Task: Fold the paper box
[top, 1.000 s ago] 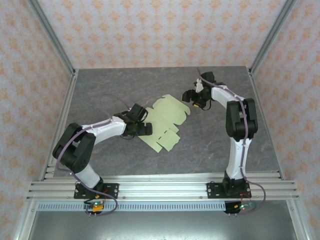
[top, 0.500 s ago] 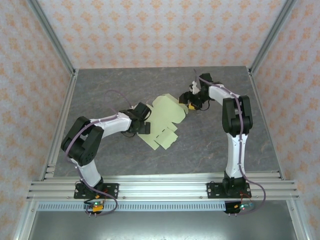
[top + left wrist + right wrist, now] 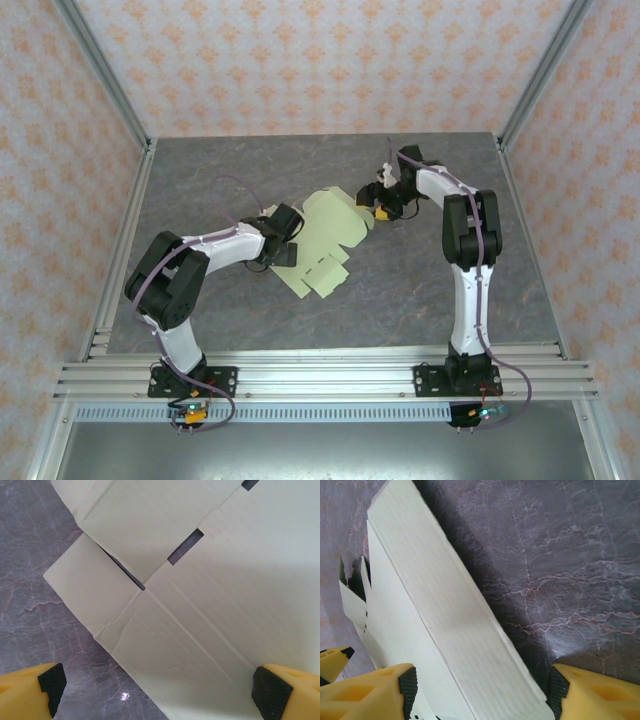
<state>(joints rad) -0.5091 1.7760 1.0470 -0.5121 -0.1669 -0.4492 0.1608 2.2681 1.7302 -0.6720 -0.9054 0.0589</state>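
The paper box (image 3: 325, 238) is a flat pale-green die-cut sheet lying mid-table. My left gripper (image 3: 284, 238) is at its left edge, low over the table. In the left wrist view the sheet (image 3: 215, 570) with its slots and creases runs between the wide-open fingers (image 3: 34, 696) of my left gripper (image 3: 160, 700), one finger over bare table and one over the card. My right gripper (image 3: 374, 205) is at the sheet's far right flap. That flap (image 3: 450, 625) is tilted up off the table and lies between the open jaws of my right gripper (image 3: 481, 695).
The grey marbled tabletop (image 3: 420, 290) is bordered by metal rails and patterned walls. Both arm bases stand on the aluminium rail (image 3: 320, 375) at the near edge. A yellow fingertip (image 3: 332, 662) shows at the right wrist view's lower left.
My right gripper has moved slightly left at the sheet's right flap. My left arm has raised its elbow and pushed its gripper in at the sheet's left edge. The sheet has shifted slightly left.
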